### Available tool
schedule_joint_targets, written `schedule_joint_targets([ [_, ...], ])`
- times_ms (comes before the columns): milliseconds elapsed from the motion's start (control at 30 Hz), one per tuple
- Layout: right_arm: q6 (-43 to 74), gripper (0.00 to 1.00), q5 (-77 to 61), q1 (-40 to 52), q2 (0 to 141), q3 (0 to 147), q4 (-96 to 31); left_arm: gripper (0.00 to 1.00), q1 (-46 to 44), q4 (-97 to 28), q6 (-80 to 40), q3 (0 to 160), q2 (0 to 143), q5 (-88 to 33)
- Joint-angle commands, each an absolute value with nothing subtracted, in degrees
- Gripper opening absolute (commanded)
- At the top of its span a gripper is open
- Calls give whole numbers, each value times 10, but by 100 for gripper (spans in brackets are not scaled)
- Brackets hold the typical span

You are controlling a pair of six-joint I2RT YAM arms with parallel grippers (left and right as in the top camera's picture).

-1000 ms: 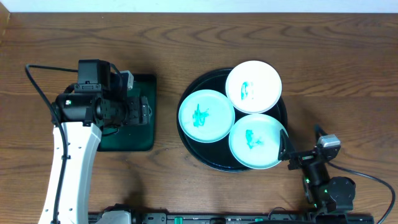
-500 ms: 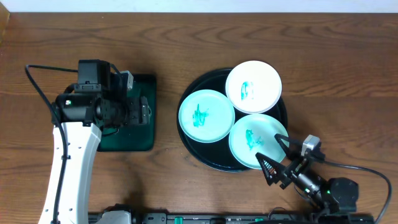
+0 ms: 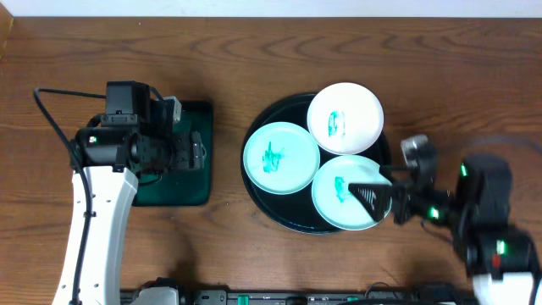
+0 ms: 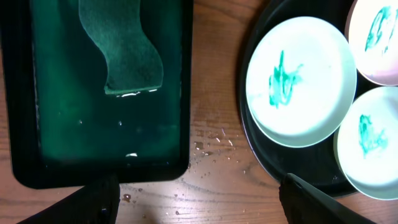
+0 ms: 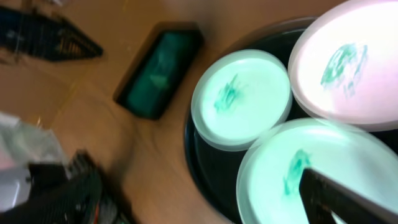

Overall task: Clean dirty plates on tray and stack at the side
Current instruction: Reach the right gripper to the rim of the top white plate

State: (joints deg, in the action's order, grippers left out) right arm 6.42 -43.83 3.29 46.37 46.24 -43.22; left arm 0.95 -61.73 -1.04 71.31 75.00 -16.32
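Three plates lie on the round black tray (image 3: 258, 188): a white plate (image 3: 345, 118) at the back, a mint plate (image 3: 281, 158) on the left and a mint plate (image 3: 343, 193) at the front right. Each has a teal smear at its centre. My right gripper (image 3: 379, 196) is open and empty, over the right edge of the front-right mint plate (image 5: 292, 168). My left gripper (image 4: 199, 208) is open and empty, above the green tray. The left wrist view shows the left mint plate (image 4: 301, 81).
A rectangular dark green tray (image 3: 182, 191) sits left of the black tray and holds a wet green sponge (image 4: 124, 50). Water drops lie on the wood beside it. The left arm covers much of this tray in the overhead view.
The right arm has swung up from the table's front edge to the right side, and its gripper now reaches over the front-right plate. The left arm and the plates have not moved.
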Motion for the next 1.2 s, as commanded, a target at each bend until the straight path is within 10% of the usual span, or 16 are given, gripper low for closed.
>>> schedule_joint_targets([
  [0,-10,99,-337,67,604,589,-518,82,9,-621,-3,723,750,-160],
  [433,43,99,-101,231,993,937,-707,83,9,-621,-3,723,750,-160],
  [1167,147,94,-185,253,1138,940,-617,82,9,-621,-3,723,750,-160],
])
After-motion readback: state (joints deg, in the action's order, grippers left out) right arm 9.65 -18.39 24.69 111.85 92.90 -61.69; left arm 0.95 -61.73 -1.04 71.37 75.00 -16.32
